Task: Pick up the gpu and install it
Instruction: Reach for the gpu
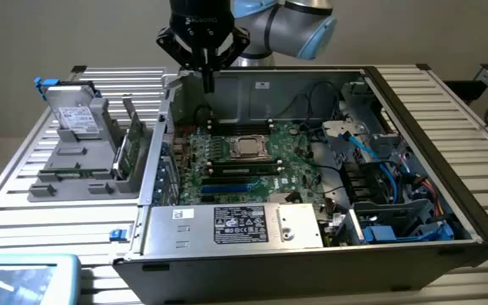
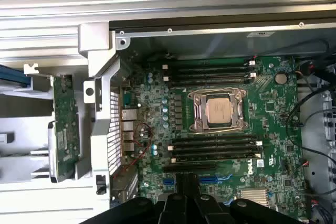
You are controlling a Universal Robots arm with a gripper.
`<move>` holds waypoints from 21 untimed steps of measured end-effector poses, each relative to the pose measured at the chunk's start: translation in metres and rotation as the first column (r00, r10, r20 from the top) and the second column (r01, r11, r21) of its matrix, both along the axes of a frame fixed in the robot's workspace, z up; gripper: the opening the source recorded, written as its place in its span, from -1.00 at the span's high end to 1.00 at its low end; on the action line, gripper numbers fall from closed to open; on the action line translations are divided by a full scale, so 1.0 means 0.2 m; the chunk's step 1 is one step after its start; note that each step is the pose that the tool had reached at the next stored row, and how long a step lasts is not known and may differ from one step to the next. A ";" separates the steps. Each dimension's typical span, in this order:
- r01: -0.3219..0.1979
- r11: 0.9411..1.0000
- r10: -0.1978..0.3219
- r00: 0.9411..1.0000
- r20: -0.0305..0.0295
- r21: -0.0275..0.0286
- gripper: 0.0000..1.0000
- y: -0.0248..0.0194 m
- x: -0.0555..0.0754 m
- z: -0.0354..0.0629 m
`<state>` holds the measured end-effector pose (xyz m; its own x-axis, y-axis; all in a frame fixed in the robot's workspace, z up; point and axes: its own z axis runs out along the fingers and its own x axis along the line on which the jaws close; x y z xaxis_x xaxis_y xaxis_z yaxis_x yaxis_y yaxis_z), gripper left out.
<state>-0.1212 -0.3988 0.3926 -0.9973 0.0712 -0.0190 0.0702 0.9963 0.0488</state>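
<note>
The gpu [image 1: 130, 145], a thin green card, stands on edge in the grey holder [image 1: 66, 171] at the exterior view's left, beside the open computer case [image 1: 413, 127]. In the wrist view the gpu [image 2: 65, 124] sits in the same holder, just outside the case's rear wall [image 2: 102, 129]. My gripper [image 1: 208, 81] hangs above the case's back corner nearest the holder, pointing down, shut with nothing in it. Its dark fingers [image 2: 187, 184] are pressed together over the motherboard [image 2: 262, 103]. The gripper is apart from the gpu.
A silver hard drive [image 1: 79, 117] with a white label leans in the holder behind the gpu. Inside the case are the processor socket [image 1: 248, 147], the power supply [image 1: 236, 225] and blue cables [image 1: 371, 152]. A pale blue object [image 1: 23, 276] lies at the front corner of the slatted table [image 1: 447, 95].
</note>
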 end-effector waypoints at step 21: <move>0.000 1.000 0.000 1.000 0.000 0.000 0.76 0.004 -0.15 -0.003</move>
<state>-0.1506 -0.3981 0.3921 -0.9973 0.0712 -0.0190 0.0702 0.9963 0.0488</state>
